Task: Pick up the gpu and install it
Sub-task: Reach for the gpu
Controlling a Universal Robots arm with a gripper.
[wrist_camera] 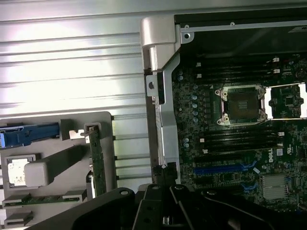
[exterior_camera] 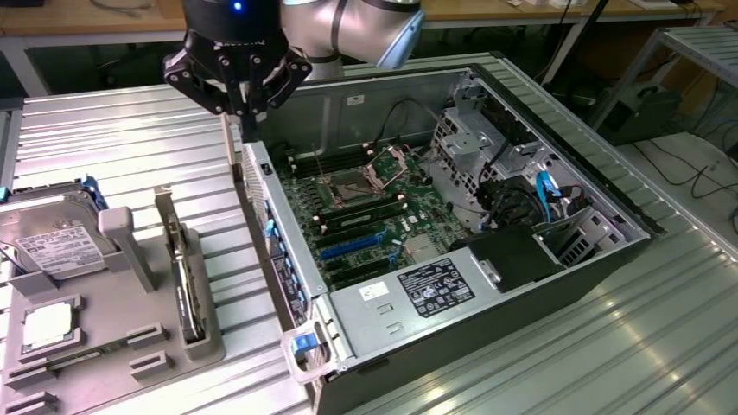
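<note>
Pincer (exterior_camera: 244, 121) closed at case wall (exterior_camera: 263, 186); gpu (exterior_camera: 181, 272) edge-on, half hidden in holder (exterior_camera: 116, 333).

**A:** Exterior cam placement?

**B:** Off the arm, high, tilted down across the ribbed table (exterior_camera: 645, 346). Mid distance: it takes in the whole open computer case (exterior_camera: 576, 160), far end near the table's far edge, plus the gray tray (exterior_camera: 104, 337) beside it on the exterior view's left.

**A:** Wrist cam?

**B:** On the wrist, facing straight down past the gripper (wrist_camera: 163, 179). Much nearer, hanging over the case wall (wrist_camera: 163, 124) on the tray side.

**A:** Overlap?

**B:** That wall, the motherboard (wrist_camera: 230, 163) with its processor socket (wrist_camera: 240, 103), the tray's case-side end, and the table strip between.
</note>
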